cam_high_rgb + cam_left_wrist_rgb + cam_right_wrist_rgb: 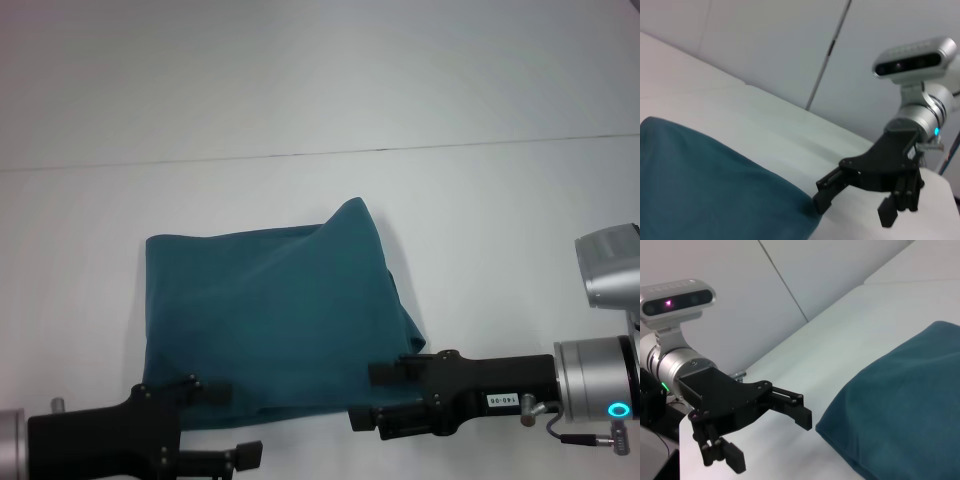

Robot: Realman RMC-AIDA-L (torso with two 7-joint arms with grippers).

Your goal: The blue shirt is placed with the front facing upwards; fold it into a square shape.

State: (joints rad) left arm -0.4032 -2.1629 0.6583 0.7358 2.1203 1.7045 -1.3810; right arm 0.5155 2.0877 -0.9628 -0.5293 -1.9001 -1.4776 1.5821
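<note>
1. The left gripper (225,425), a matte black two-finger hand on a black arm, reaches in low from the robot's left. Its fingers (212,393) are spread apart and hold nothing. The upper finger lies at the near-left corner of the cloth; the lower one sits off the fabric, over the bare surface.

2. The blue shirt (270,320), a dark teal-blue cotton garment, lies folded into a rough rectangle on the white counter (90,300). It spans the space between the two sets of fingers and extends away from them toward the back of the counter. Its long axis runs left to right. The near edge lines up with both grippers, and the far-right corner rises to a soft peak. The right side shows stacked layers, with a lower fold poking out just beyond the top one. Only plain fabric is visible.

3. The right gripper (375,395), the same matte black build on a silver wrist with a lit blue ring, comes in from the robot's right. Its fingers (385,372) are parted and grip nothing. In the left wrist view, one fingertip (821,202) rests right at the rounded near-right corner of the shirt (715,190); whether it actually touches cannot be told.
</note>
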